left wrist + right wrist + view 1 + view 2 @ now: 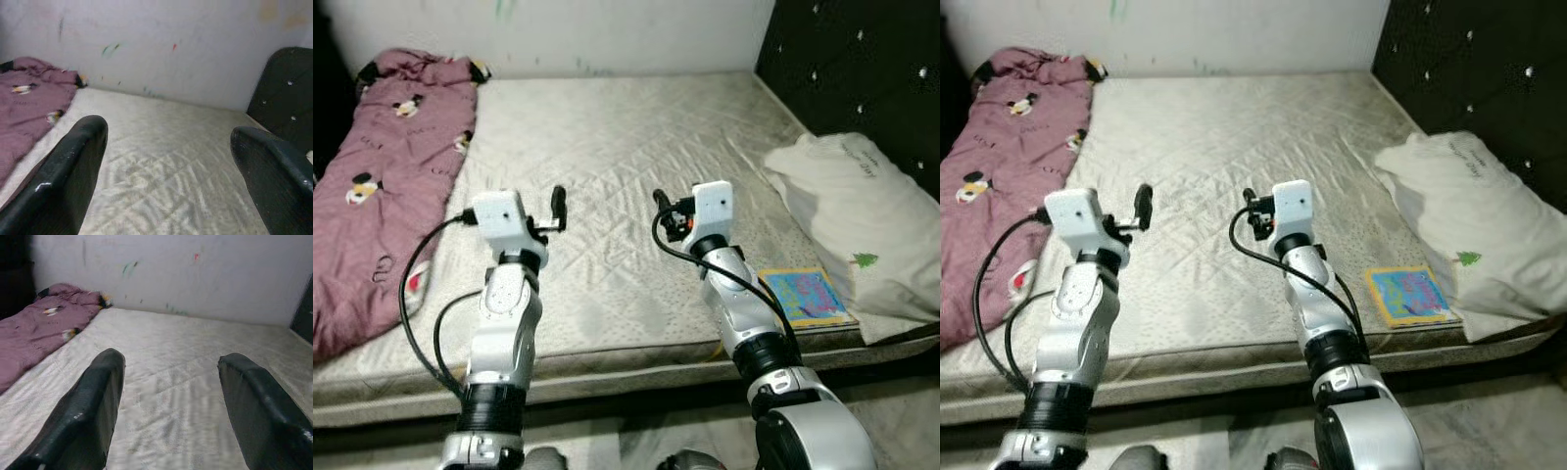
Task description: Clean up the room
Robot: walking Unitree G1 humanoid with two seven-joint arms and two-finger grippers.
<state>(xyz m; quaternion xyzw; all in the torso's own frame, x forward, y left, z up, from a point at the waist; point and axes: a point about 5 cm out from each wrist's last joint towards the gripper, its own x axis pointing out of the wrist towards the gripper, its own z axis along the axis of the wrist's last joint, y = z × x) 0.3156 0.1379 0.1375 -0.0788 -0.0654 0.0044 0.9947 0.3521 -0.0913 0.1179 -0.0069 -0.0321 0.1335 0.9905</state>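
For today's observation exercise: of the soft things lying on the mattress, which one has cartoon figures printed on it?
The pink blanket along the mattress's left edge; it carries cartoon mouse figures. The white pillow on the right shows only a small green tree and dark lettering.

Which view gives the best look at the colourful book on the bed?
Right eye view: the book lies whole and unblocked at the mattress edge beside the pillow, past the right arm. Left eye view shows it with the arm's cable across its left edge. The wrist views face the far wall.
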